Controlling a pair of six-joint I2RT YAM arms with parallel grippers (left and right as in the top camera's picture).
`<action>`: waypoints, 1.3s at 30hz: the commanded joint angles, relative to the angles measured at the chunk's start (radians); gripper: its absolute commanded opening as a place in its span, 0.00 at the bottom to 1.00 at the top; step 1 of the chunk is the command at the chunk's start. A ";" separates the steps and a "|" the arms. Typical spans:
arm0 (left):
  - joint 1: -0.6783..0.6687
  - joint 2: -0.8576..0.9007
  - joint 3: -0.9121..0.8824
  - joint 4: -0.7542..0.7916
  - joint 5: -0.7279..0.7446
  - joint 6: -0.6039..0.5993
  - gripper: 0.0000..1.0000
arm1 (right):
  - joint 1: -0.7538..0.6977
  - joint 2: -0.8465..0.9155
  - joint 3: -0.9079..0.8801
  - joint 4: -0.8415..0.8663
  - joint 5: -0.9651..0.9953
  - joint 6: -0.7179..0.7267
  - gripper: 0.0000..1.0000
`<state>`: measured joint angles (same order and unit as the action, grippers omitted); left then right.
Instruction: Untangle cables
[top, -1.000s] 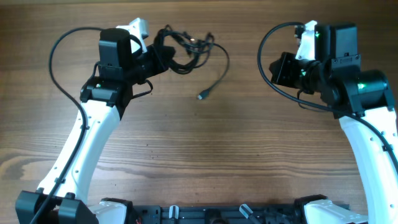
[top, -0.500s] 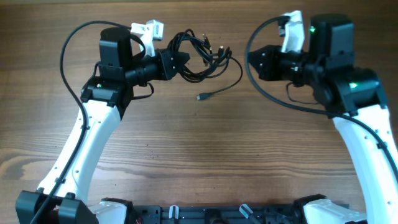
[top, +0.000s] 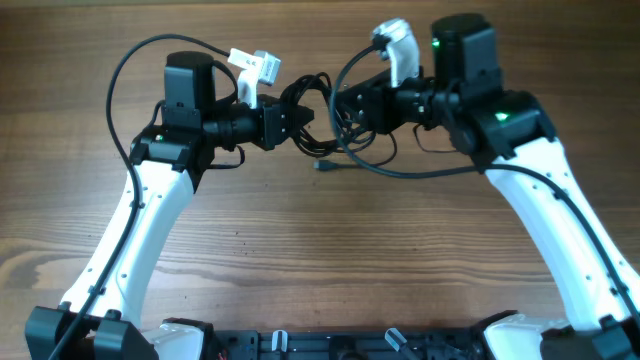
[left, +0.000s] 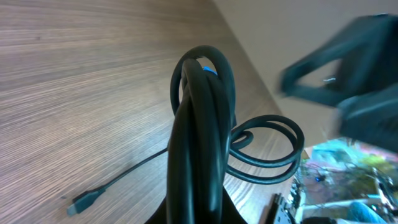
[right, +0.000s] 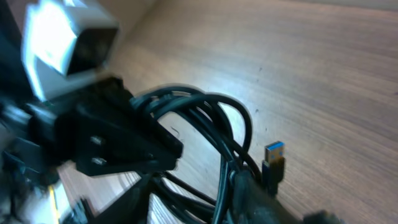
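Right arm (top: 468, 62) has swung in to the cables (left: 199, 137), left jaws clamping them; right jaws partly open.

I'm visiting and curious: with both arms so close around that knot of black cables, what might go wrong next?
The left gripper clamps several strands of the cables together, so a pull from the right gripper may tighten the tangle. The blue USB plug sits beside the loops and could snag in one.

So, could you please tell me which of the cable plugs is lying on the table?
None; the small dark plug ending the one loose tail hangs in the air; the blue-tipped plug hangs up against the cables.
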<state>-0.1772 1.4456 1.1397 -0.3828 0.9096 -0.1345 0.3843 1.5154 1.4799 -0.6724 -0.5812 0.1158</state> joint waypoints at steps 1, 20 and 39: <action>-0.001 0.000 0.006 0.010 0.154 0.026 0.04 | 0.019 0.051 0.004 -0.026 -0.019 -0.172 0.51; -0.001 0.000 0.006 -0.063 0.390 0.066 0.04 | 0.019 0.098 0.004 -0.037 0.056 -0.157 0.11; -0.001 0.000 0.006 0.090 0.499 0.072 0.09 | -0.009 0.086 0.006 0.092 -0.006 0.116 0.34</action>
<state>-0.1745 1.4471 1.1389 -0.3134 1.3746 -0.0757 0.3931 1.6001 1.4799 -0.5907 -0.5873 0.1047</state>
